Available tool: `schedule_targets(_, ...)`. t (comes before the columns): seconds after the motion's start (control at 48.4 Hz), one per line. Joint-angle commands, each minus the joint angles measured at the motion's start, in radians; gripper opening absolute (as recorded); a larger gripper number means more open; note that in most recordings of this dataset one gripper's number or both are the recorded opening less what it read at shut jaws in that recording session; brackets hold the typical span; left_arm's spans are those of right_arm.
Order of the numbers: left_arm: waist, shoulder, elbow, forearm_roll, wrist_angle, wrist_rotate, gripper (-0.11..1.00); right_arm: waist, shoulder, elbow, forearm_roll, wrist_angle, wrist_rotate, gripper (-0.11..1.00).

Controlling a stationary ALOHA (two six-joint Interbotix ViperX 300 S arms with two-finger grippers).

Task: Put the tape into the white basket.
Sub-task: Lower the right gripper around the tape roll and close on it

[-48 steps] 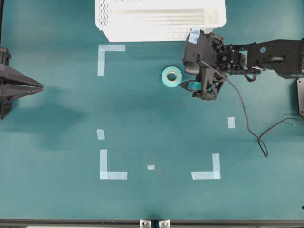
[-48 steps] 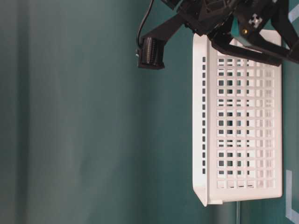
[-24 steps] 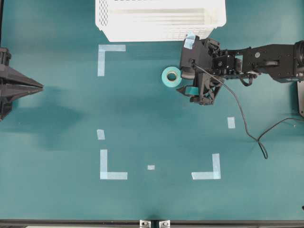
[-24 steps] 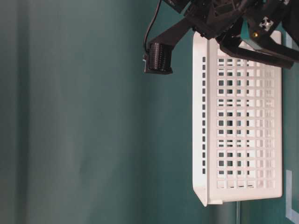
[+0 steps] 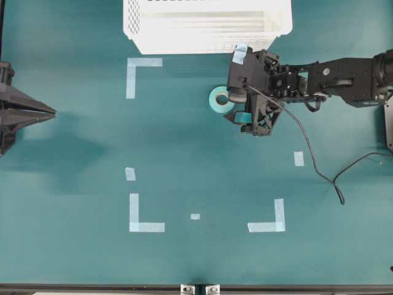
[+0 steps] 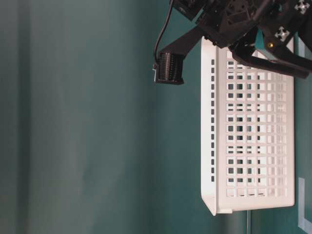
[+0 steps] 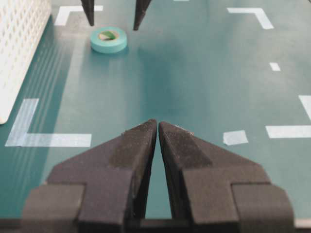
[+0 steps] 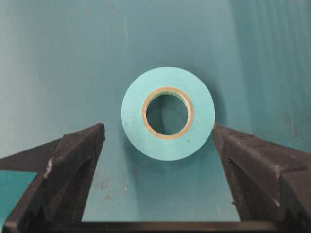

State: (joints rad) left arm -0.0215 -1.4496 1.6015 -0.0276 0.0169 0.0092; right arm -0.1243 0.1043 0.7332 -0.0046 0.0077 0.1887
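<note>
Tape [image 8: 167, 113], one small ring-shaped roll, light turquoise with a pale inner core, lying flat on the teal table [image 5: 202, 160]; in the right wrist view it sits between the two dark fingers [image 8: 73, 160] of the right gripper [image 5: 236, 101], level with their tips, with a narrow gap to the finger on the right of that view and a wider gap to the other. Right gripper: jaws spread wide, one to either side of the roll, nothing grasped; in the overhead view its black body partly covers the roll's right edge, and a black cable [image 5: 313, 160] trails from it across the table. Left gripper [image 7: 158, 127]: at the far left edge of the overhead view, well apart from the roll, jaws clenched tip to tip with nothing between them; its wrist view looks across the table to the roll and the tips of the right gripper's fingers beyond. Pale-blue tape marks: corner pieces [image 5: 142, 66] and short strips [image 5: 298, 158] stuck flat on the table around the work area. White basket [image 5: 184, 37]: large, rectangular, perforated sides, standing at the top edge of the overhead view, beyond the roll and apart from it; the roll is outside it, on the table near its front wall.
</note>
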Motion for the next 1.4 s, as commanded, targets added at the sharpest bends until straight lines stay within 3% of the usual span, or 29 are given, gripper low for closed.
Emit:
schedule_targets(0.0, 0.003, 0.009, -0.012, 0.002, -0.009, 0.002, -0.07, -0.005, -0.012, -0.020, -0.002, -0.014, 0.000, 0.97)
schedule_targets(1.218, 0.003, 0.009, -0.012, 0.002, -0.009, 0.002, -0.07, -0.014, 0.067, -0.055, -0.002, -0.037, -0.002, 0.96)
schedule_targets(1.321, 0.003, 0.009, -0.011, 0.002, -0.009, 0.002, -0.07, -0.018, 0.067, -0.057, 0.000, -0.034, -0.002, 0.94)
schedule_targets(1.383, 0.003, 0.009, -0.012, 0.002, -0.009, 0.002, -0.07, -0.018, 0.067, -0.057, -0.002, -0.035, -0.002, 0.87)
